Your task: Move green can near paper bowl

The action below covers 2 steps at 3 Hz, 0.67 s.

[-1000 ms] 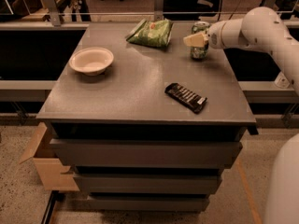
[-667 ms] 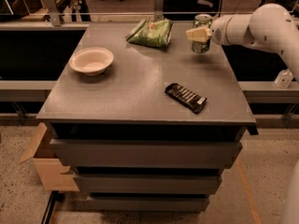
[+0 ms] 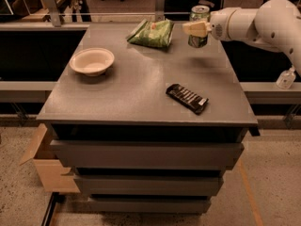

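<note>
Cream two-finger gripper (image 3: 196,28) clamps the small green-and-white metal can (image 3: 201,13) mid-body at one o'clock (likely light, slick, dentable). Sensible hold.

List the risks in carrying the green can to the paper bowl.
The two-finger gripper, at the table's far right, clasps the green-and-white drink can from its side; it might slip or tip. The crinkled green snack bag lies between it and the round off-white paper bowl; a low pass could snag it.

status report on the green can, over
Copy: end effector shut on green can, far right of table. Well apart from paper bowl at left. In the way: snack bag, roughly between them.
</note>
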{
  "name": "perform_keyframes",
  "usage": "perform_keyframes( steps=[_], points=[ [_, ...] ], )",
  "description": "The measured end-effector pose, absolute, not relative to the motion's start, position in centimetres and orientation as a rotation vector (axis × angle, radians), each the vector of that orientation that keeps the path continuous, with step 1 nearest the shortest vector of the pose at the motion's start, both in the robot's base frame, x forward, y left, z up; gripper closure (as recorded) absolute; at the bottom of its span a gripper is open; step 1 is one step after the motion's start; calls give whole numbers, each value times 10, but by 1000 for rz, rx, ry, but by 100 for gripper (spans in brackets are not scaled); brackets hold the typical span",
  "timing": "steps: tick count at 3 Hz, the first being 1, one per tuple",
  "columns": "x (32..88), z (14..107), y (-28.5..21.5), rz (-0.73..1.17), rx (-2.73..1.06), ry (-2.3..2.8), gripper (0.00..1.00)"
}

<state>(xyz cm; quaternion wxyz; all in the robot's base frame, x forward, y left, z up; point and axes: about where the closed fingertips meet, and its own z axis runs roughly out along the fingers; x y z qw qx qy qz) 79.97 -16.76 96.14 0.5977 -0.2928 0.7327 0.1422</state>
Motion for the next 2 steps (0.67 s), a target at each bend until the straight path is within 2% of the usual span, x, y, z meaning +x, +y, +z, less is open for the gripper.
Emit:
perform_keyframes(
  steps=[1, 2],
  points=[
    [800, 959, -163, 342, -687, 1700, 100],
    [793, 959, -128, 453, -758, 1663, 100]
  ],
)
